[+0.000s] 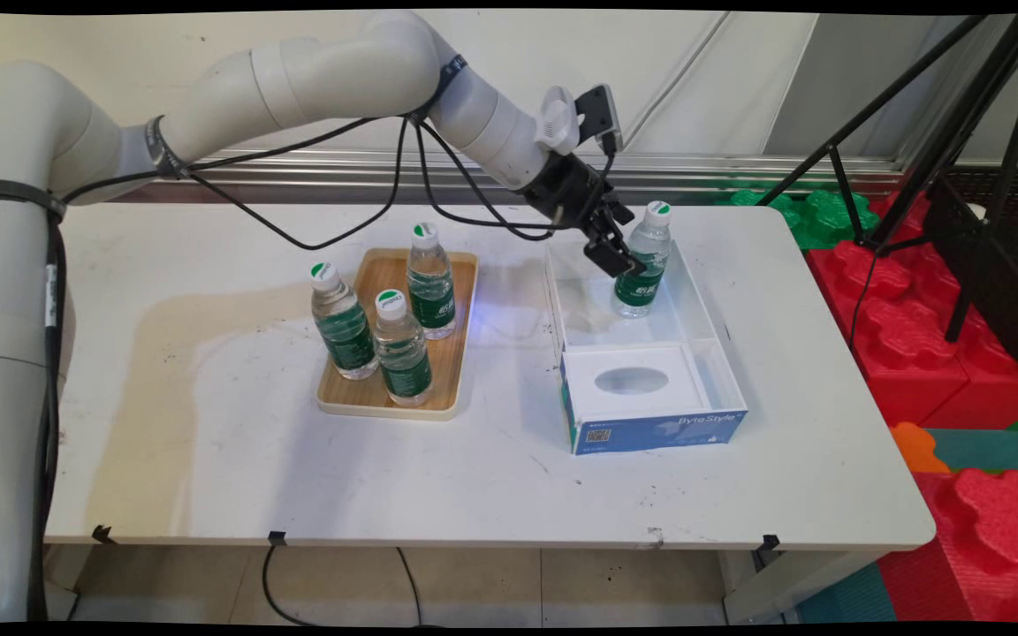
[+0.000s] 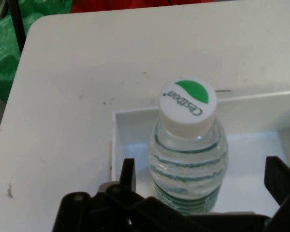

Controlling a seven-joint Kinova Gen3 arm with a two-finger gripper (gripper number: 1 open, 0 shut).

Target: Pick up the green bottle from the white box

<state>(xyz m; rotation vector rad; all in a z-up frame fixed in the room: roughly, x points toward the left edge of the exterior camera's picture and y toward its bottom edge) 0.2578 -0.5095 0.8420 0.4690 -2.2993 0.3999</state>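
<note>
One bottle (image 2: pixel 189 159) stands upright in the box (image 2: pixel 135 145), between the spread fingers (image 2: pixel 128 175) of the gripper (image 1: pixel 619 250), apparently not yet touched. Full, smooth and probably slippery; best gripped at its labelled waist.

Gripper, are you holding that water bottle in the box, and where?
No. The gripper is open; its fingers stand apart on either side of the water bottle's body, below the cap, without pressing it. The bottle stands upright in the white box.
</note>
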